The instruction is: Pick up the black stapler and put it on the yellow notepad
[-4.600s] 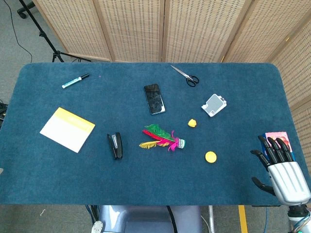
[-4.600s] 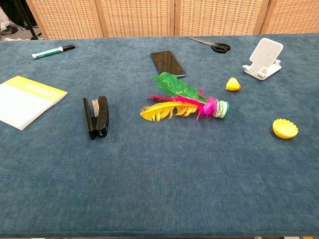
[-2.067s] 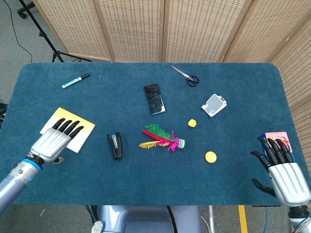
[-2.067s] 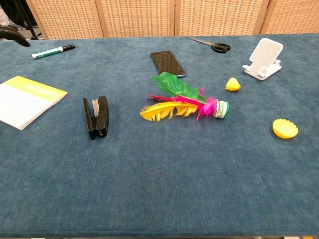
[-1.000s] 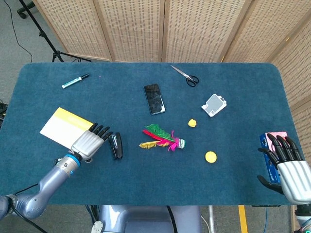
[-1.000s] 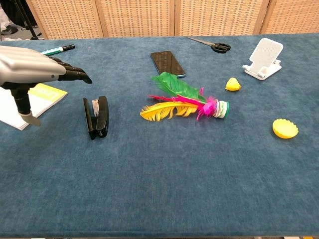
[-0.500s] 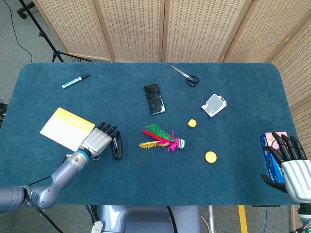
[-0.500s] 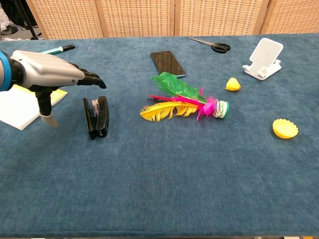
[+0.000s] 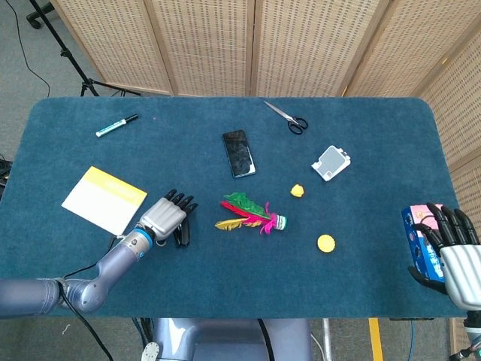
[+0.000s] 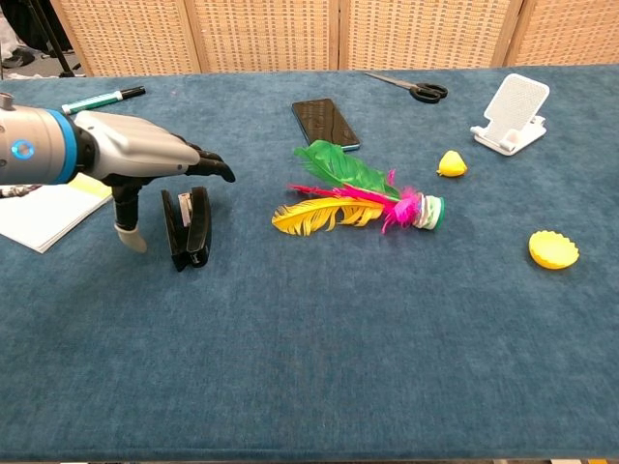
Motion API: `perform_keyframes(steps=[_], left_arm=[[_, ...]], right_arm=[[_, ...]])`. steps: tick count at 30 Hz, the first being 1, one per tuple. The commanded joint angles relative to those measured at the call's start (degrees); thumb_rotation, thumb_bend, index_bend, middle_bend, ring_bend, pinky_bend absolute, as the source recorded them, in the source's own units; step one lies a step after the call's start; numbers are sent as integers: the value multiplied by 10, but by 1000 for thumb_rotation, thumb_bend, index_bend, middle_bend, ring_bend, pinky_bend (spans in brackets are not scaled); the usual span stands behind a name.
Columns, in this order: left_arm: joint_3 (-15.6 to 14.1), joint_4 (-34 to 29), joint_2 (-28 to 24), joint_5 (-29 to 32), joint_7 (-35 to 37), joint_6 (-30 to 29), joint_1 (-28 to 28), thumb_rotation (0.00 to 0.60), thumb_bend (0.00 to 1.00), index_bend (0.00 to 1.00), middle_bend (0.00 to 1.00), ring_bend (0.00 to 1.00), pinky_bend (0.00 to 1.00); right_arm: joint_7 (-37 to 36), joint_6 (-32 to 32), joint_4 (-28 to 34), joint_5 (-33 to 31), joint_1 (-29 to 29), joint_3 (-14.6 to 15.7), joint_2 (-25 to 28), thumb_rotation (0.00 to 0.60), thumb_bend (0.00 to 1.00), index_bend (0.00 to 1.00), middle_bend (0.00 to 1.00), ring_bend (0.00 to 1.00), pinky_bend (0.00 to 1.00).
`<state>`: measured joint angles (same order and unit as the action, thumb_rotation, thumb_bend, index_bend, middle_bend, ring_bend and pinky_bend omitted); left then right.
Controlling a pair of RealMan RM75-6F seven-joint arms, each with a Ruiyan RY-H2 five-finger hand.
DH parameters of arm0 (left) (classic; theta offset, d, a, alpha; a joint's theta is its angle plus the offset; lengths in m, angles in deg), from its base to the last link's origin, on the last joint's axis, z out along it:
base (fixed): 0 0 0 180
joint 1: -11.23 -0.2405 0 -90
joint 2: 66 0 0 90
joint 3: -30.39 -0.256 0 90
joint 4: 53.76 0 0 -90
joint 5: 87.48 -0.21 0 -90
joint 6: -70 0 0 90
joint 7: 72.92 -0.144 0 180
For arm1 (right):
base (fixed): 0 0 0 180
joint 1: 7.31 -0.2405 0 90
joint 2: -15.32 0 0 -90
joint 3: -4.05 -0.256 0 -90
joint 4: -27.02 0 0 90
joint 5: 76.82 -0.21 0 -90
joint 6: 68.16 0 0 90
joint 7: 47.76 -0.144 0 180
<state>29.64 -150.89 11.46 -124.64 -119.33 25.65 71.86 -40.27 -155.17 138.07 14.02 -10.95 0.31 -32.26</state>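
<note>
Left hand (image 10: 145,159) above black stapler (image 10: 189,227), fingers (image 10: 215,169) spread, grasping nothing. Stapler flat on table (image 10: 319,348), toward left front, just right of yellow notepad (image 9: 104,199). Right hand (image 9: 451,252) at table's right front corner, fingers apart, holding nothing.

No readable text, brands or numbers anywhere on the table.

The yellow notepad (image 9: 104,199) at the left carries a faint line of print along its yellow strip, too small and blurred to make out. The marker pen (image 10: 103,98) at the far left has a label band whose lettering cannot be read. The coloured box (image 9: 421,239) at the right edge, beside the right hand (image 9: 454,254), shows printed graphics but no legible words. The blue ring at the left hand's (image 10: 135,155) wrist bears a small round mark, unreadable.
</note>
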Motion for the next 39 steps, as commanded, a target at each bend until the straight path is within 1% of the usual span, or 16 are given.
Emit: perform_keyframes(steps=[1,10,14,18,23,27,32,39], left_arm=[[-2,7,9,4,2,3,8,600,119,3,0,0,0],[-17,9,16,13,-3,-3,23,600,143,62,0,0,0],[-25,4,15,14,-5,-9,25,600,165,141,2,0,0],[-32,-1,12,16,-7,-16,27,600,203,215,66,0,0],[-41,3,14,22,-5,-23,27,600,222,298,138,0,3],[-46,6,15,15,-4,-33,24,600,243,359,186,0,36],[-47,8,15,1,5,-46,18,600,264,412,231,32,66],[-49,6,12,-28,16,-61,7,600,273,457,264,71,97]], right_arm=[[-2,0,-3,-4,-1,-2,0,600,208,257,57,0,20],[-9,-6,-6,-6,0,-5,1,600,208,257,57,0,20],[-11,-11,-5,-4,1,-6,1,600,208,257,57,0,20],[-12,-14,-6,-3,2,-7,1,600,208,257,57,0,20],[-13,-19,-6,-3,3,-9,0,600,208,257,57,0,20],[-13,-19,-6,-1,3,-8,1,600,208,257,57,0,20],[-13,-20,-5,2,4,-7,2,600,208,257,57,0,20],[-11,-23,-2,6,5,-6,2,600,208,257,57,0,20]])
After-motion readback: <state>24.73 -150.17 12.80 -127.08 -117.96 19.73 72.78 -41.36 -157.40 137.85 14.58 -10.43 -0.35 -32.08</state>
